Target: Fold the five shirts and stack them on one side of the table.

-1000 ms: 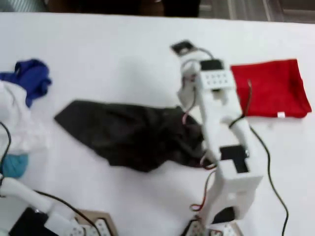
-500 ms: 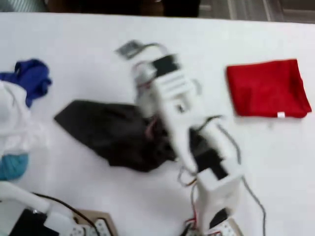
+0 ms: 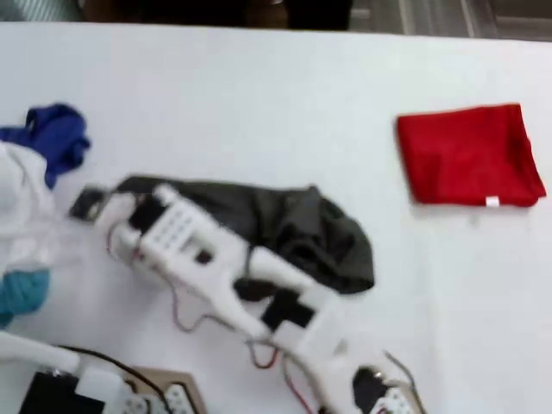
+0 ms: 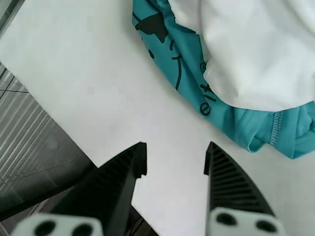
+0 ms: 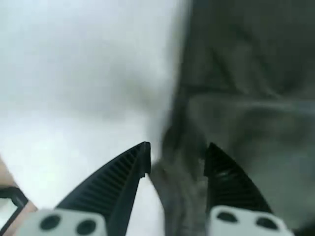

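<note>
A crumpled black shirt (image 3: 293,226) lies in the middle of the table. My right gripper (image 3: 114,217) hangs over its left tip, the arm stretched across the shirt's near side. In the right wrist view this gripper (image 5: 174,153) is open, with the edge of the black shirt (image 5: 246,98) between its fingers. A folded red shirt (image 3: 470,155) lies flat at the right. At the left edge a blue shirt (image 3: 53,134), a white shirt (image 3: 21,203) and a teal shirt (image 3: 21,291) lie in a heap. My left gripper (image 4: 174,153) is open above bare table beside the teal shirt (image 4: 197,73) and the white shirt (image 4: 256,44).
The white table (image 3: 259,95) has free room along the far side and at the near right. The left arm's base and cables (image 3: 95,379) sit at the near left. The table's edge and a dark floor (image 4: 34,142) lie close to my left gripper.
My right arm has swung from the black shirt's right end, near the red shirt, across to its left tip. The black shirt's right part now lies uncovered and bunched.
</note>
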Robot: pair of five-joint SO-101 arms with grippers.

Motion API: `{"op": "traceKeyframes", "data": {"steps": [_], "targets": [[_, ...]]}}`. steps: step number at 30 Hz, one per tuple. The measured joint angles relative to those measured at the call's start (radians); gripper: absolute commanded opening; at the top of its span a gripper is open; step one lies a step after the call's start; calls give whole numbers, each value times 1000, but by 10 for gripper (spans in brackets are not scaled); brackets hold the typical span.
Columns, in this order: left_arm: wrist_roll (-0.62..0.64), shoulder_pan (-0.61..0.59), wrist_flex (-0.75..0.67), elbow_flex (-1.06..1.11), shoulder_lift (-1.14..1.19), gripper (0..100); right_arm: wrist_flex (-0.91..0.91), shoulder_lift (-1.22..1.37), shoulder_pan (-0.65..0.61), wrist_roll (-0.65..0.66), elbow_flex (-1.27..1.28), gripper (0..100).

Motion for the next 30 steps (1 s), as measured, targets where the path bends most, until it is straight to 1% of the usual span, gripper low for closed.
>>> {"op": "traceKeyframes", "data": {"steps": [7, 14, 16, 18, 19, 20, 22, 27, 30], "targets": [[-12, -3, 0, 0, 0, 211, -87, 78, -6, -2, 0, 183], [-12, -3, 0, 0, 0, 211, -121, 98, 75, 0, -3, 180], [-12, -3, 0, 0, 0, 211, -127, 100, 107, 0, -3, 129], [-12, -3, 0, 0, 0, 211, -130, 100, 137, 0, -3, 21], [-12, -3, 0, 0, 0, 211, -132, 100, 150, 0, -5, 12], [-12, -3, 0, 0, 0, 211, -132, 100, 164, 0, -5, 34], [-12, -3, 0, 0, 0, 211, -132, 101, 196, 0, -5, 15], [-12, -3, 0, 0, 0, 211, -58, 81, 213, 0, -18, 20], [-12, -3, 0, 3, 0, 211, 15, 3, 219, 5, -51, 20]]}}
